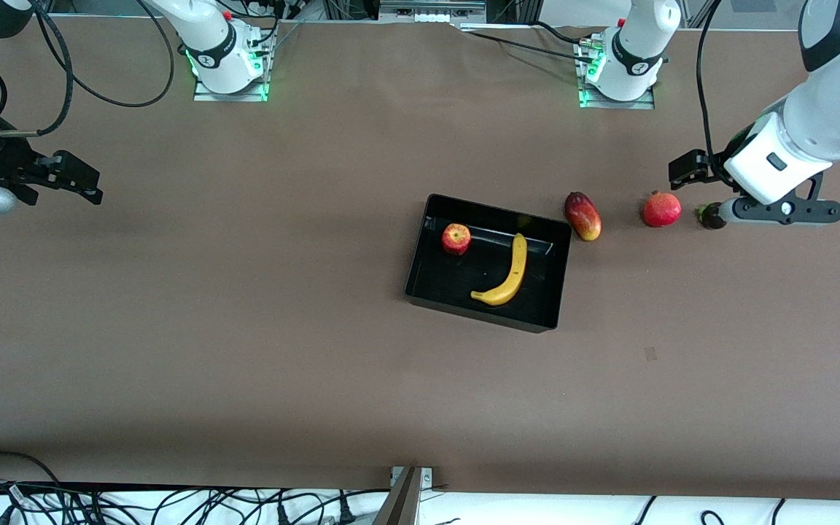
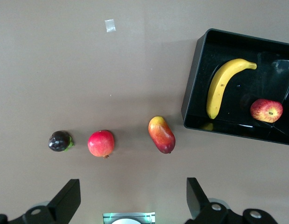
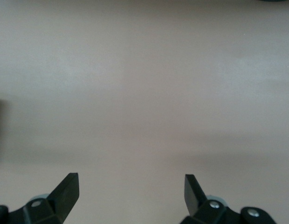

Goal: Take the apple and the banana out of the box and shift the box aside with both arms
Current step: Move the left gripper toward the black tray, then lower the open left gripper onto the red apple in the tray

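Note:
The black tray [image 1: 482,305] sits mid-table. In it lie the red-yellow apple [image 1: 456,238] and the curved yellow banana [image 1: 509,273]. The left wrist view shows the tray [image 2: 191,93] with the banana [image 2: 222,86] and the apple [image 2: 265,110] inside. My left gripper [image 1: 690,169] is open and empty, up in the air over the table's left-arm end by the loose fruits; the fruits show beyond its open fingers in its wrist view [image 2: 133,186]. My right gripper [image 1: 74,179] is open and empty over bare table at the right arm's end [image 3: 131,179].
Between the tray and the left arm's end lie a mango [image 1: 582,216], a pomegranate [image 1: 661,209] and a small dark purple fruit [image 1: 710,216] in a row. A small tape patch [image 1: 650,354] marks the table nearer the camera. Cables run along the table's near edge.

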`<state>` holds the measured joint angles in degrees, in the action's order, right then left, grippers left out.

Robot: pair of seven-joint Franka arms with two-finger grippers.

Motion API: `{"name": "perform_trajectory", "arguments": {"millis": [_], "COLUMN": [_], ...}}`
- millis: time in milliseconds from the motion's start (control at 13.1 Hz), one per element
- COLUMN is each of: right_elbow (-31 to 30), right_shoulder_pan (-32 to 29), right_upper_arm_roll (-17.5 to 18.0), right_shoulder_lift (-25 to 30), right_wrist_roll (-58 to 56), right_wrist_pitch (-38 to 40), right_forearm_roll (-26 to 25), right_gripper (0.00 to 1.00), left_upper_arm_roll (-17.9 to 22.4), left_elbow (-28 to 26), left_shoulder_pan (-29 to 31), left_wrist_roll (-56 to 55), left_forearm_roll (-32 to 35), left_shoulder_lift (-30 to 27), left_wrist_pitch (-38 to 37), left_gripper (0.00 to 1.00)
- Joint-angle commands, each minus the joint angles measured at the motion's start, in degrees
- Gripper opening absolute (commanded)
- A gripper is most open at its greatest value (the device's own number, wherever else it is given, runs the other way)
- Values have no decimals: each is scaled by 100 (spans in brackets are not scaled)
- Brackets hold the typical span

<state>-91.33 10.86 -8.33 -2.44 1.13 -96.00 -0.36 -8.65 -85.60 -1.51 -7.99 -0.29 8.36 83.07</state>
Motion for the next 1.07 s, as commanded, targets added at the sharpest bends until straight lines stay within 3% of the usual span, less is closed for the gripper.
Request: {"name": "perform_trajectory", "arguments": {"millis": [0, 457, 991], "right_elbow": [81, 81, 81], "right_shoulder_pan": [4, 4, 4], "right_upper_arm_roll": [16, 16, 16], "right_shoulder_lift": [-11, -11, -11], "right_wrist_roll": [-7, -7, 1], "right_wrist_pitch": [29, 29, 37], "right_forearm_roll": [-43, -43, -43], "right_gripper": [100, 100, 100], "left_upper_arm_roll": [-84, -84, -84], "left_elbow": [307, 263, 140], "left_shoulder_pan": [-331, -1675, -2617], "left_wrist_roll": [-44, -1397, -1486], "left_forearm_roll": [29, 47, 29], "left_shoulder_lift": [489, 1465, 2643], "left_wrist_pitch": [128, 1297, 2404], "left_gripper": [100, 100, 100]}}
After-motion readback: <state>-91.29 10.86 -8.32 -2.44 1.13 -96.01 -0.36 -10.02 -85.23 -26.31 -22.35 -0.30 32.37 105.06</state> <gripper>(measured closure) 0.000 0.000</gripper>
